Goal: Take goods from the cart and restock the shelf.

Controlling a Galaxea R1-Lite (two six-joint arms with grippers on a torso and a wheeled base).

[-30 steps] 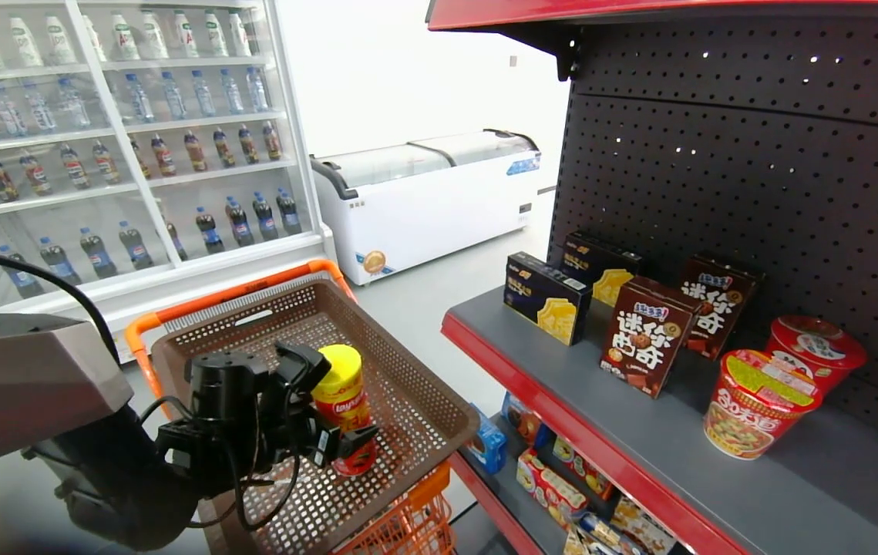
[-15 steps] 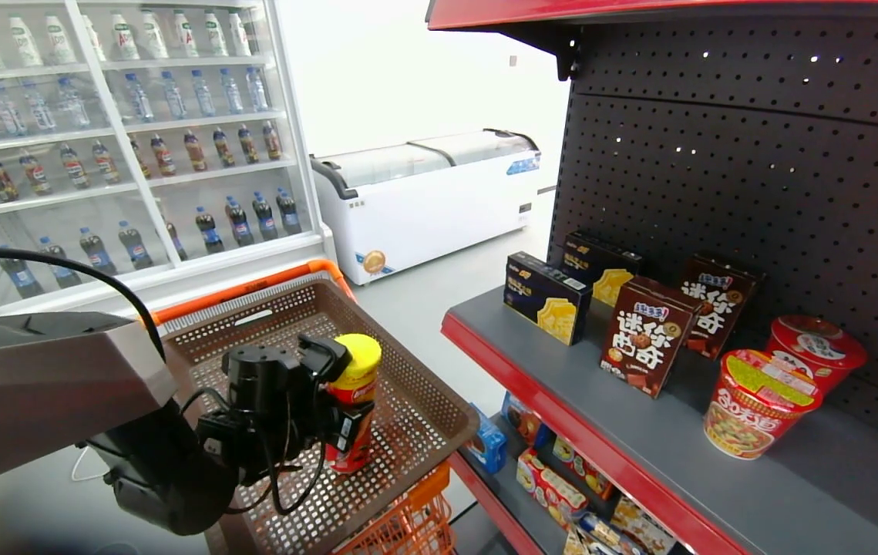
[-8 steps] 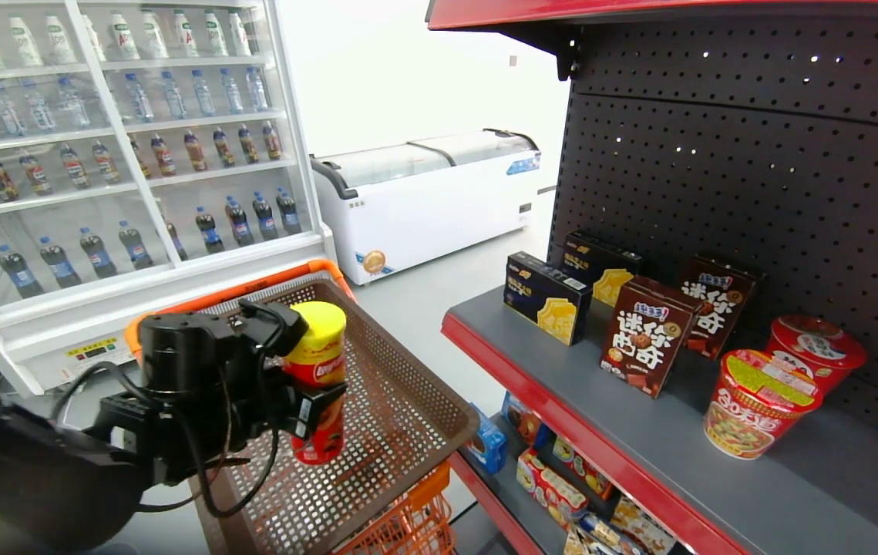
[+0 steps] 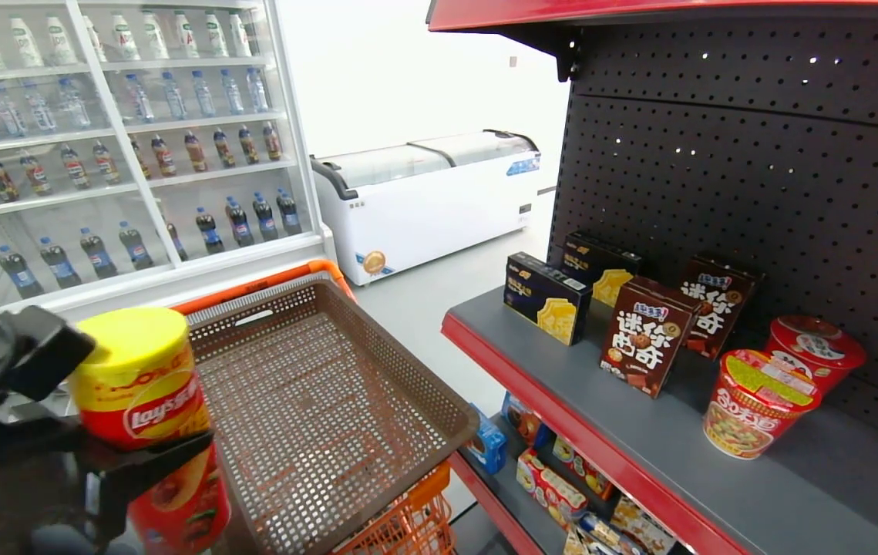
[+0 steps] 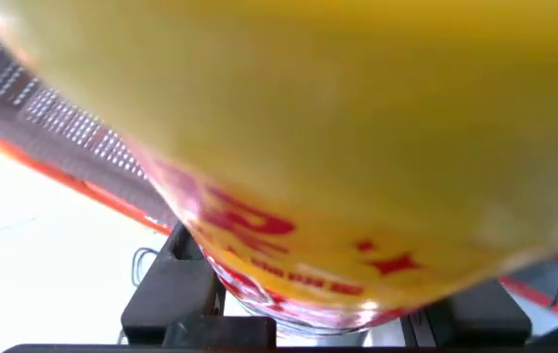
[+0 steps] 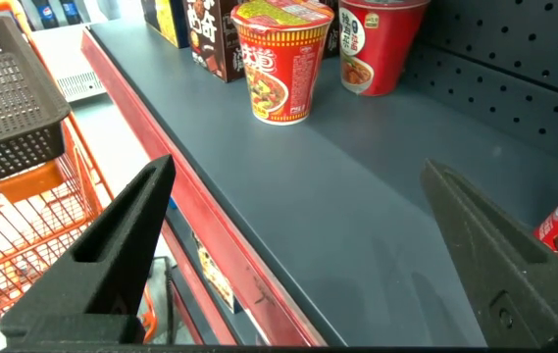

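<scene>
A chips can (image 4: 147,401) with a yellow lid and red body hangs upright at the lower left, beside the brown cart basket (image 4: 415,389). My left gripper (image 4: 95,408) is shut on it, one finger on each side of the can. Seen from the left wrist, the can (image 5: 308,147) is very close, with the left gripper (image 5: 308,319) just beneath it. My right gripper (image 6: 298,260) is open above the grey shelf board (image 6: 357,206), holding nothing.
On the grey shelf (image 4: 608,432) stand dark blue boxes (image 4: 546,297), brown boxes (image 4: 645,335) and two cup noodles (image 4: 755,401). Free board lies in front of them. The shelf's red front edge (image 4: 562,420) faces the cart. A drinks fridge (image 4: 115,146) stands behind.
My left gripper has lifted the chips can out of the basket and carried it left and up, close to the head camera.
</scene>
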